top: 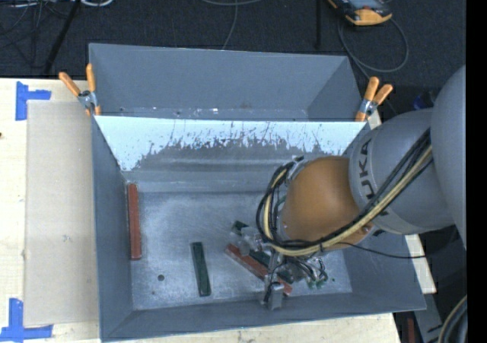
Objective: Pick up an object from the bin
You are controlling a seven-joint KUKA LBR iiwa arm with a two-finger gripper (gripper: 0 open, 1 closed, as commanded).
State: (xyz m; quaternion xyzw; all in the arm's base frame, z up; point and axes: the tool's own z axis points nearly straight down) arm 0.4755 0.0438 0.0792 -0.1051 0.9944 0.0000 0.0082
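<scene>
My gripper (273, 293) is low in the bin's front right part, under the arm's orange cover. A short reddish-brown bar (245, 259) lies slantwise right beside it, its right end running under the gripper. A small dark green piece (240, 229) lies just behind that bar. Whether the bar is between the fingers cannot be made out.
A dark green flat stick (200, 268) lies on the bin floor to the left of the gripper. A long reddish-brown stick (134, 221) lies along the left wall. The arm and its cables cover the bin's right side.
</scene>
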